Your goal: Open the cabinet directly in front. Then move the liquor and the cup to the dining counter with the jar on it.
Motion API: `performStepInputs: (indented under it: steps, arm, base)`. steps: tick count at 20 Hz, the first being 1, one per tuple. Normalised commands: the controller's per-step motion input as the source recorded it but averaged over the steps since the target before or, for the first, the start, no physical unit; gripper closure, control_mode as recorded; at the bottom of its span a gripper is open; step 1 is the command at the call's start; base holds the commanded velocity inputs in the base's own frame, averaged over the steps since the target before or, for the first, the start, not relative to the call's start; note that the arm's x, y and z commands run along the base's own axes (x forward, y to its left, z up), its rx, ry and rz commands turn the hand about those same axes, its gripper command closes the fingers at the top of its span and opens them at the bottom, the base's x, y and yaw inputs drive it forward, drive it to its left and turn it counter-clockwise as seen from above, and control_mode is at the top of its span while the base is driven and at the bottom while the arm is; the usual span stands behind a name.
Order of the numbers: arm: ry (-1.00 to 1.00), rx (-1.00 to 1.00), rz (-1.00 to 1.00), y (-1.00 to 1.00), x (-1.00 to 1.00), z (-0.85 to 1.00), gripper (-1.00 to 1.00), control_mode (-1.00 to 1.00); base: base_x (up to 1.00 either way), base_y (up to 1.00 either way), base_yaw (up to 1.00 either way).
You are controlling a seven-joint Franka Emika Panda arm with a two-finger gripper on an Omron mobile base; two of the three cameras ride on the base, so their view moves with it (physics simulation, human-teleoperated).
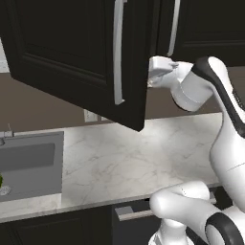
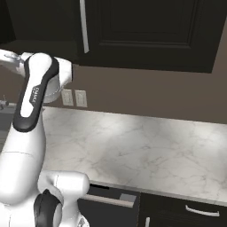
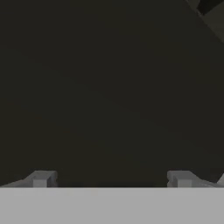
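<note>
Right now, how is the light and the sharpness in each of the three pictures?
Left base view: even soft light, mild blur; the open cabinet door is near-black with little detail, and the marble worktop is bright without glare. Right base view: pale lit patches on the worktop, brighter toward the wall. Hand view: almost wholly dark and blurred; only the end effector fingertips read.

Soft, even rendered light with no glare lies over both base views. The marble worktop (image 1: 143,153) is brightest in patches near its back edge. The near-black cabinet (image 1: 72,52) swallows detail. The hand view is very dark, murky and blurred.
</note>
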Motion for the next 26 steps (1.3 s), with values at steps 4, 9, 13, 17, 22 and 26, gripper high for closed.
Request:
performStepInputs:
  steps: [4,9,13,17,22,26]
  arm:
    - [0.00,-0.05,0.20,1.00,0.00,0.11,-1.00,-1.00]
    - [0.00,-0.07,0.20,1.00,-0.13,0.05,-1.00,-1.00]
    - [-0.04,-0.06,0.11,1.00,-0.28,0.00,-1.00,-1.00]
    - [-0.21,-0.02,-0.03,1.00,-0.14,0.00,-1.00,-1.00]
    - [-0.01,-0.15,-0.14,0.83,0.11,-0.01,-1.00,-1.00]
    - [-0.01,-0.01,0.00,-0.06,0.00,0.00,-1.00,-1.00]
  base:
    - [0.00,0.00,0.00]
    - [0.00,0.00,0.00]
    - [0.00,0.00,0.00]
    - [0.00,0.00,0.00]
    - [0.00,0.00,0.00]
    - [0.00,0.00,0.00]
